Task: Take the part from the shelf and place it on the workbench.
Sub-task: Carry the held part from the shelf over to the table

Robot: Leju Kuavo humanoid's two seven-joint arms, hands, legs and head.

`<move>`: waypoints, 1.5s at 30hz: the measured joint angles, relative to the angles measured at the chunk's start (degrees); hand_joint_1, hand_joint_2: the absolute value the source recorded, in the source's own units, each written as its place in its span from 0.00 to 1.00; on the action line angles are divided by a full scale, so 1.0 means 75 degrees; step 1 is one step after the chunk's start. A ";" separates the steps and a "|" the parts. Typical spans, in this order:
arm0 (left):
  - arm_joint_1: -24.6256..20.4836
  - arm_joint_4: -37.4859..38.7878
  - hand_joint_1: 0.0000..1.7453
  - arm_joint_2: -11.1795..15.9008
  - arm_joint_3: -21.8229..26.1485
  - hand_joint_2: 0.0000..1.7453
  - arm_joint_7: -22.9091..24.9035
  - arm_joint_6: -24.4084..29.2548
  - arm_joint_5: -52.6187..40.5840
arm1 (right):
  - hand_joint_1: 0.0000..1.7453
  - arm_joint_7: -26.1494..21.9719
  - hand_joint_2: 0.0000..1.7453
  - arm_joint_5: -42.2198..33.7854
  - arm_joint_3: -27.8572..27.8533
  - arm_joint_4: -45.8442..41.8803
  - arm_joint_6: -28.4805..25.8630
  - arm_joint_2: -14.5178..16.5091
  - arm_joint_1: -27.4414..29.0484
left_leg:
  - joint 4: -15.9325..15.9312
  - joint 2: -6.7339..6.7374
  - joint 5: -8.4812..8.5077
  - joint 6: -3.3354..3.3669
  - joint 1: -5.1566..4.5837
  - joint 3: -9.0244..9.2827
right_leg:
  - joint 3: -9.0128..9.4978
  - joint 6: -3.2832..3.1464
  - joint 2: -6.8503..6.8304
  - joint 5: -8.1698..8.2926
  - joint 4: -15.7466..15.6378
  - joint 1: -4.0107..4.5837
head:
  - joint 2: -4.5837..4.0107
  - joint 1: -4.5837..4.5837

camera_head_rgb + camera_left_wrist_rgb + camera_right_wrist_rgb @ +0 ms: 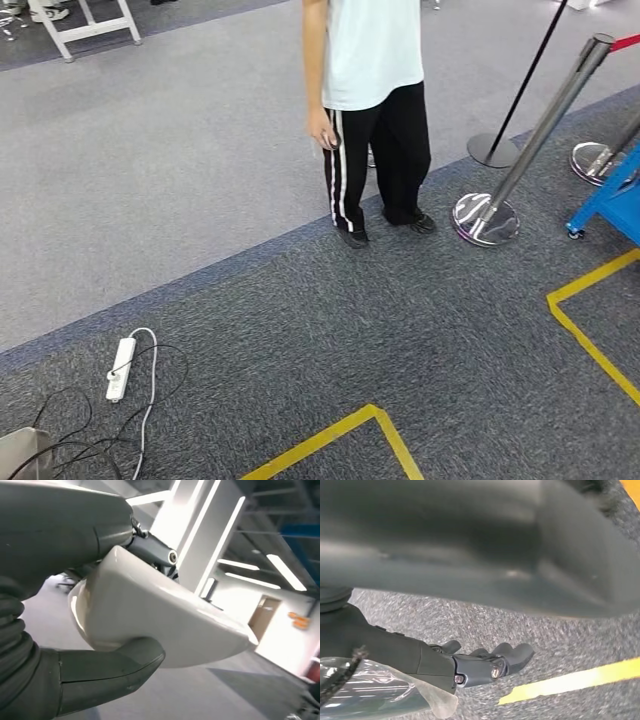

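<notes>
A: The part (pixel 158 625), a smooth white moulded shell, sat in the left hand (pixel 113 605), thumb under it and dark fingers (pixel 154 550) over its top edge.

B: Which way did it lie?

A: Its long axis ran straight out from the palm, tapering to a tip well beyond the fingers. So the left arm alone carried it.

B: And the right hand (pixel 486 662)?

A: It hung over the carpet (pixel 554 630) beside a yellow floor line (pixel 576 680), fingers loosely curled, holding nothing.

B: Any surface to set it on?

A: None showed. The head view gave carpet, a standing person (pixel 373 110) and a stanchion (pixel 528 150), so I judged the robot was mid-walk.
</notes>
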 joint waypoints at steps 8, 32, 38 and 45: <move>-0.0008 0.0004 0.84 -0.0012 0.0028 1.00 -0.0027 -0.0076 -0.0085 | 0.00 0.0038 0.00 0.0111 0.0003 0.0000 -0.0077 -0.0002 -0.0013 | 0.0122 -0.0847 -0.0070 -0.0145 0.0039 -0.0010 | 0.0255 -0.0018 0.0669 0.1047 -0.1245 -0.0080 | 0.0000 -0.0004; 0.0007 0.0063 0.84 0.0010 -0.0136 1.00 -0.0052 -0.0189 0.0042 | 0.00 0.0001 0.00 0.0050 0.0022 0.0000 -0.0071 0.0016 0.0006 | 0.0012 -0.0134 -0.0007 0.0049 -0.0026 -0.0008 | -0.0329 -0.0016 0.0072 -0.0165 0.0566 0.0038 | 0.0000 -0.0070; 0.0046 0.0067 0.84 -0.0001 -0.0212 1.00 0.0005 -0.0197 0.0028 | 0.00 0.0005 0.00 0.0039 0.0024 0.0001 -0.0061 0.0014 0.0008 | 0.0143 -0.0794 -0.0100 -0.0117 0.0041 0.0006 | 0.0179 0.0043 0.0702 0.1022 -0.1106 -0.0097 | 0.0000 -0.0064; 0.0092 0.0068 0.84 0.0017 -0.0225 1.00 0.0015 -0.0186 0.0024 | 0.00 -0.0029 0.00 0.0035 0.0033 0.0000 -0.0041 0.0021 0.0014 | 0.1096 -0.0332 -0.0573 -0.0380 0.0055 -0.0526 | 0.0367 -0.0252 0.0264 0.1000 -0.1319 -0.0070 | 0.0000 -0.0122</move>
